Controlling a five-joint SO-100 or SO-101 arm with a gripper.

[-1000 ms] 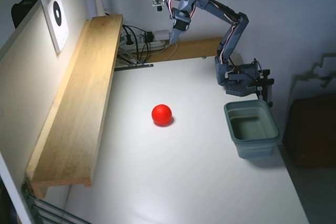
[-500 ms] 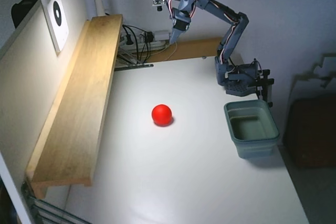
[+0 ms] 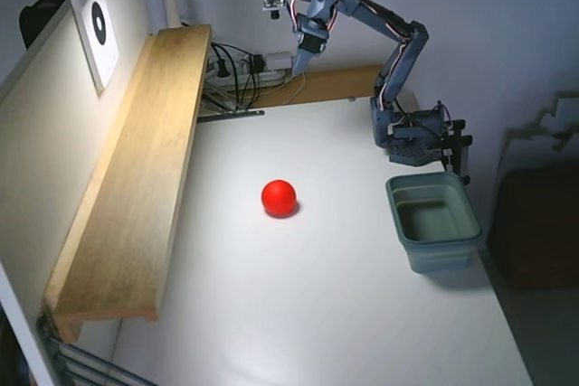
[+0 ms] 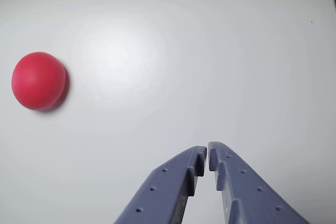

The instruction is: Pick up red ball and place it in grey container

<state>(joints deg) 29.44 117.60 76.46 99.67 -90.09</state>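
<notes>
A: State the position of the red ball [image 3: 279,198].

B: In the fixed view it rests on the white counter [image 3: 317,314], near the middle, clear of all other items. In the wrist view the red ball [image 4: 38,81] sits at the left edge, well apart from the gripper [image 4: 207,154].

A: State the condition of the gripper.

B: In the wrist view the two fingers are pressed nearly together, with only a thin slit between the tips. Nothing is held between them. In the fixed view the gripper [image 3: 296,66] hangs high above the far end of the counter, pointing downward.

A: Locate the grey container [image 3: 434,220].

B: It stands at the right edge of the counter in the fixed view, just in front of the arm's base [image 3: 412,137]. Its interior appears empty. The ball lies to its left, well apart from it.

A: List other items in the fixed view.

B: A long wooden shelf [image 3: 136,178] runs along the left side. Cables [image 3: 240,74] lie behind the far end of the counter.
</notes>
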